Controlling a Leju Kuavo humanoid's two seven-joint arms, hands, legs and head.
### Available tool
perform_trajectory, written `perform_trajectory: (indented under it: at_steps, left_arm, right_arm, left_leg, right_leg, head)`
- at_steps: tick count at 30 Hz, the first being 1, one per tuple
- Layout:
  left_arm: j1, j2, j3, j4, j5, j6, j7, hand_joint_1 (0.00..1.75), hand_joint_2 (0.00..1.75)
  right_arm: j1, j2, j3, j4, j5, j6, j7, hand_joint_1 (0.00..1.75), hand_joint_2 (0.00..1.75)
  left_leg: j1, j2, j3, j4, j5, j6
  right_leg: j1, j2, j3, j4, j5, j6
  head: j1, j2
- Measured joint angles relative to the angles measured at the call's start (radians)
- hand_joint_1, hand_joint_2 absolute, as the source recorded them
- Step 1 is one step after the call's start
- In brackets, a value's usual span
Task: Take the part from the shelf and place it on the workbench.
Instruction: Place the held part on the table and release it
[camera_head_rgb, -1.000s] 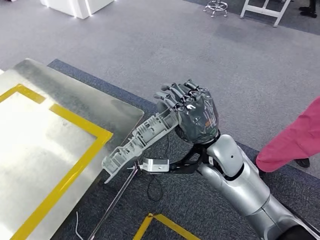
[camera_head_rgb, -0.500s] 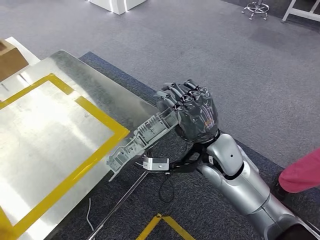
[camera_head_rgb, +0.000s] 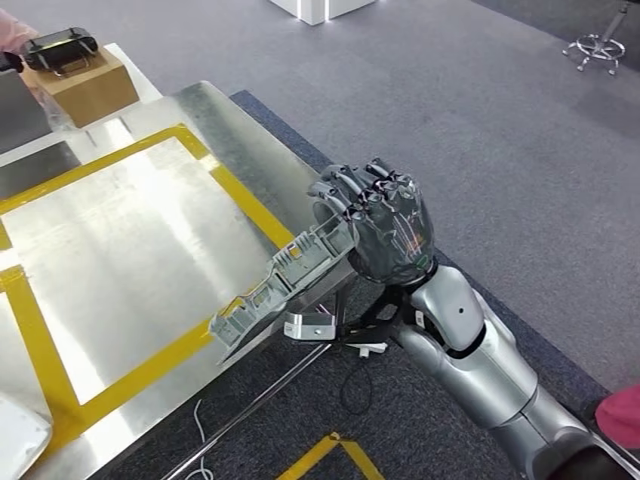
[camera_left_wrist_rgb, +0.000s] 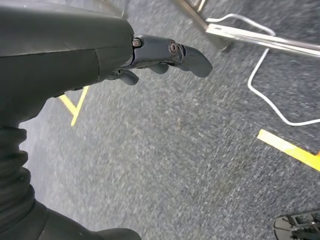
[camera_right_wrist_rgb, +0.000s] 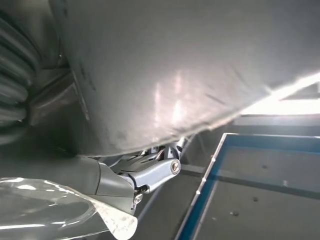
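Note:
My right hand (camera_head_rgb: 381, 225) grips one end of a long grey ribbed part (camera_head_rgb: 283, 280) and holds it level, pointing left. The part's far end reaches over the near edge of the metal workbench (camera_head_rgb: 128, 250), just above the yellow tape border. In the right wrist view the part's smooth underside (camera_right_wrist_rgb: 170, 65) sits close above a grey thumb (camera_right_wrist_rgb: 151, 175). My left hand (camera_left_wrist_rgb: 151, 55) hangs over dark carpet, fingers loosely apart and holding nothing.
A cardboard box (camera_head_rgb: 83, 85) with a black controller (camera_head_rgb: 56, 45) on it stands at the workbench's far left corner. A white object (camera_head_rgb: 15, 440) lies at its near left. Cables (camera_head_rgb: 200, 440) trail on the carpet below the bench. A pink trouser leg shows at lower right.
The whole picture has shifted right, so the camera has turned toward the workbench. The part's far end now overlaps the bench edge. My right hand's grip looks unchanged.

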Motion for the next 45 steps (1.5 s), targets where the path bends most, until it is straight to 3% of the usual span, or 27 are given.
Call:
perform_trajectory:
  at_steps: [2, 3, 4, 5, 6, 8, 10, 12, 13, 15, 17, 19, 20, 21, 23, 25, 28, 32, 33, 41, 45]
  left_arm:
    - [-0.002, 0.0, 0.002, 0.0, 0.003, 0.0, 0.001, 0.0, 1.75]
    - [-0.003, -0.001, 0.003, 0.0, 0.004, 0.0, 0.001, 0.0, 1.75]
    - [-0.002, -0.001, 0.005, 0.0, 0.006, 0.0, 0.002, 0.0, 1.75]
    - [-0.002, -0.002, 0.006, 0.0, 0.007, 0.0, 0.002, 0.0, 1.75]
    - [-0.001, -0.002, 0.006, 0.0, 0.009, 0.0, 0.003, 0.0, 1.75]
    - [-0.001, -0.002, 0.007, 0.0, 0.01, 0.0, 0.004, 0.0, 1.75]
    - [0.0, -0.001, 0.008, 0.0, 0.011, 0.0, 0.005, 0.0, 1.75]
    - [0.005, -0.001, 0.008, 0.0, 0.012, 0.0, 0.006, 0.0, 1.75]
    - [0.008, -0.001, 0.008, 0.0, 0.013, 0.0, 0.007, 0.0, 1.75]
    - [0.01, 0.0, 0.008, 0.0, 0.015, 0.0, 0.01, 0.0, 1.75]
    - [0.008, 0.001, 0.008, 0.0, 0.017, 0.0, 0.013, 0.0, 1.75]
    - [0.005, 0.0, 0.008, 0.0, 0.018, 0.0, 0.015, 0.0, 1.75]
    - [0.006, 0.0, 0.008, 0.0, 0.019, 0.0, 0.017, 0.0, 1.75]
    - [0.007, 0.0, 0.008, 0.0, 0.019, 0.0, 0.018, 0.0, 1.75]
    - [0.009, 0.0, 0.01, 0.0, 0.018, 0.0, 0.019, 0.0, 1.75]
    - [0.008, 0.0, 0.012, 0.0, 0.015, 0.0, 0.019, 0.0, 1.75]
    - [0.012, 0.0, 0.015, -0.001, 0.013, 0.0, 0.02, 0.0, 1.75]
    - [0.019, -0.002, 0.016, -0.002, 0.012, 0.0, 0.021, 0.0, 1.75]
    - [0.02, -0.002, 0.016, -0.002, 0.012, 0.0, 0.021, 0.0, 1.75]
    - [0.019, -0.003, 0.02, -0.002, 0.011, 0.0, 0.033, 0.0, 1.75]
    - [0.02, -0.003, 0.022, -0.002, 0.011, 0.0, 0.037, 0.0, 1.75]
  right_arm:
    - [0.001, 0.0, 0.0, -0.001, -0.002, 0.002, 0.0, 1.75, 1.75]
    - [0.002, 0.0, 0.0, -0.001, -0.002, 0.003, 0.0, 1.75, 1.75]
    - [0.003, 0.0, 0.0, -0.001, -0.003, 0.005, 0.0, 1.75, 1.75]
    - [0.003, 0.0, 0.001, -0.001, -0.004, 0.006, 0.0, 1.75, 1.75]
    - [0.003, 0.0, 0.001, -0.001, -0.005, 0.008, 0.0, 1.75, 1.75]
    - [0.003, 0.0, 0.001, -0.001, -0.007, 0.012, 0.0, 1.75, 1.75]
    - [0.002, 0.0, 0.001, -0.002, -0.008, 0.016, 0.0, 1.75, 1.75]
    - [0.001, 0.0, 0.001, -0.003, -0.01, 0.019, 0.001, 1.75, 1.75]
    - [0.0, 0.0, 0.002, -0.004, -0.011, 0.02, 0.001, 1.75, 1.75]
    - [-0.001, 0.0, 0.003, -0.005, -0.014, 0.023, 0.002, 1.75, 1.75]
    - [-0.001, 0.0, 0.004, -0.006, -0.017, 0.025, 0.003, 1.75, 1.75]
    - [0.0, 0.0, 0.006, -0.006, -0.019, 0.027, 0.003, 1.75, 1.75]
    - [0.001, 0.0, 0.007, -0.006, -0.02, 0.027, 0.003, 1.75, 1.75]
    - [0.001, 0.0, 0.008, -0.006, -0.02, 0.028, 0.004, 1.75, 1.75]
    - [0.0, 0.0, 0.008, -0.007, -0.023, 0.03, 0.004, 1.75, 1.75]
    - [-0.001, 0.0, 0.009, -0.007, -0.026, 0.033, 0.005, 1.75, 1.75]
    - [-0.005, 0.0, 0.01, -0.01, -0.041, 0.047, 0.008, 1.75, 1.75]
    - [-0.012, -0.001, 0.011, -0.014, -0.06, 0.061, 0.013, 1.75, 1.75]
    - [-0.013, -0.001, 0.011, -0.014, -0.059, 0.062, 0.014, 1.75, 1.75]
    - [-0.011, -0.001, 0.01, -0.018, -0.042, 0.057, 0.016, 1.75, 1.75]
    - [-0.011, -0.001, 0.011, -0.022, -0.042, 0.057, 0.016, 1.75, 1.75]
  left_leg:
    - [0.003, -0.024, 0.0, 0.0, 0.0, 0.007]
    - [0.003, -0.037, 0.0, 0.0, 0.0, 0.009]
    - [0.003, -0.051, 0.001, 0.001, -0.001, 0.009]
    - [0.003, -0.065, 0.002, 0.001, -0.001, 0.009]
    - [0.003, -0.078, 0.003, 0.002, -0.001, 0.009]
    - [0.002, -0.104, 0.004, 0.004, -0.003, 0.005]
    - [0.003, -0.126, -0.003, 0.008, -0.002, -0.005]
    - [0.006, -0.146, -0.011, 0.007, 0.003, -0.018]
    - [0.006, -0.144, -0.012, 0.008, 0.002, -0.023]
    - [0.002, -0.103, -0.03, 0.051, -0.028, -0.034]
    - [0.004, -0.053, -0.083, 0.166, -0.089, -0.043]
    - [0.009, -0.039, -0.13, 0.267, -0.121, -0.05]
    - [0.011, -0.036, -0.132, 0.271, -0.111, -0.051]
    - [0.012, -0.032, -0.113, 0.236, -0.084, -0.051]
    - [0.007, -0.001, -0.044, 0.106, -0.022, -0.047]
    - [-0.001, 0.03, -0.002, 0.02, 0.0, -0.037]
    - [-0.004, 0.019, 0.001, 0.002, -0.002, -0.022]
    - [-0.002, 0.008, 0.009, -0.008, 0.002, -0.022]
    - [-0.003, 0.007, 0.008, -0.008, 0.001, -0.02]
    - [-0.01, 0.013, 0.007, -0.006, -0.002, -0.013]
    - [-0.009, 0.013, 0.007, -0.006, 0.0, -0.012]
  right_leg:
    - [-0.002, 0.052, -0.068, 0.133, -0.058, 0.003]
    - [-0.003, 0.061, -0.104, 0.196, -0.076, 0.004]
    - [-0.002, 0.064, -0.127, 0.229, -0.077, 0.003]
    - [-0.003, 0.066, -0.132, 0.223, -0.057, 0.002]
    - [-0.003, 0.07, -0.118, 0.18, -0.021, 0.0]
    - [-0.007, 0.106, -0.062, 0.045, 0.053, -0.005]
    - [-0.011, 0.138, -0.023, -0.035, 0.075, -0.01]
    - [-0.01, 0.13, -0.016, -0.046, 0.072, -0.017]
    - [-0.011, 0.12, -0.013, -0.05, 0.074, -0.022]
    - [-0.015, 0.096, -0.005, -0.059, 0.076, -0.035]
    - [-0.014, 0.07, -0.001, -0.061, 0.074, -0.043]
    - [-0.012, 0.043, 0.001, -0.061, 0.071, -0.045]
    - [-0.011, 0.031, 0.003, -0.061, 0.069, -0.045]
    - [-0.011, 0.019, 0.006, -0.06, 0.066, -0.044]
    - [-0.008, -0.002, 0.013, -0.06, 0.059, -0.037]
    - [-0.002, -0.02, 0.017, -0.058, 0.053, -0.029]
    - [0.002, -0.044, 0.021, -0.065, 0.048, -0.019]
    - [0.005, -0.047, 0.024, -0.077, 0.049, -0.056]
    - [0.004, -0.047, 0.026, -0.078, 0.05, -0.055]
    - [-0.003, -0.039, 0.035, -0.086, 0.059, -0.018]
    - [-0.003, -0.039, 0.035, -0.087, 0.06, -0.01]
  head:
    - [0.003, 0.0]
    - [0.004, 0.0]
    - [0.004, 0.0]
    - [0.004, 0.0]
    - [0.004, 0.0]
    - [0.004, 0.0]
    - [0.003, 0.0]
    - [0.003, 0.0]
    - [0.003, 0.0]
    - [-0.004, 0.0]
    - [-0.01, 0.0]
    - [-0.01, 0.0]
    - [-0.01, 0.0]
    - [-0.011, 0.0]
    - [-0.011, 0.0]
    - [-0.01, 0.0]
    - [-0.01, 0.0]
    - [0.001, 0.0]
    - [0.002, 0.0]
    - [0.002, 0.0]
    - [0.002, 0.0]
